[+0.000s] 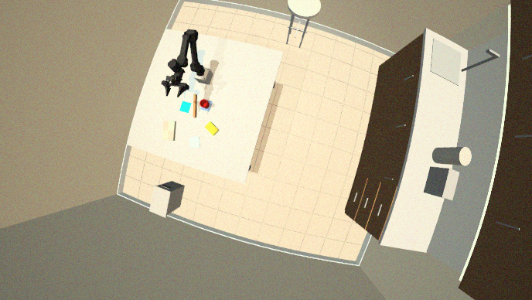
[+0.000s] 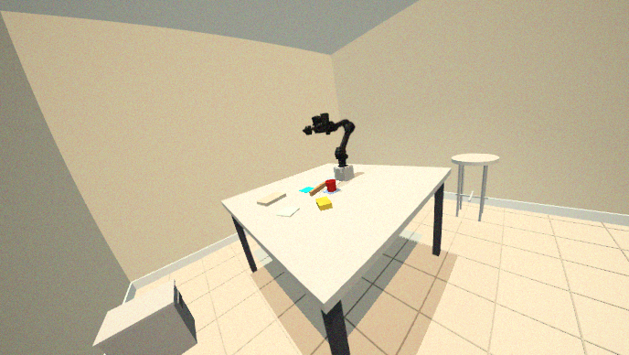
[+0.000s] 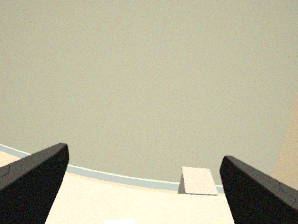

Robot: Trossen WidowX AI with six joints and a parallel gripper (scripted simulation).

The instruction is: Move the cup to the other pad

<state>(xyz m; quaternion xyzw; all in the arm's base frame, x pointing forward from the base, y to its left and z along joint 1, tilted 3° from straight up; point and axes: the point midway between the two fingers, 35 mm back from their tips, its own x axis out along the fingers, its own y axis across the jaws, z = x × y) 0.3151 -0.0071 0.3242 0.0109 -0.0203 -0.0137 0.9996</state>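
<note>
Hovering well above the table (image 2: 347, 229), the gripper (image 1: 172, 88) stands spread wide and holds nothing; the wrist view shows both dark fingers at the frame edges with wall, skirting, the far part of the table and a pale box beyond it between them. In the top view the red cup (image 1: 204, 103) sits on a pale blue pad (image 1: 206, 108), at roughly 4 o'clock from the gripper and near it. A wooden bar (image 1: 195, 105) lies just beside the cup at its 9 o'clock, and beyond that bar lies the cyan pad (image 1: 185, 107), which I judge to be the destination. A yellow block (image 1: 211, 128) lies at 6 o'clock from the cup, well apart; a tan board (image 1: 169, 130) and a white tile (image 1: 194, 142) lie farther out. Marbles are too small to make out in any view. Handling judgement: cup looks rigid and smooth-walled, small, likely light itself but carrying loose rolling mass, so any tilt or jerk risks spilling. Best hold, in my estimate, is across the side wall about mid-height or a little above, fingers level on opposite sides, axis kept vertical. The smooth wall may slip, so a firm squeeze is wanted. The carry must lift the cup over the bar, not drag it across.
</note>
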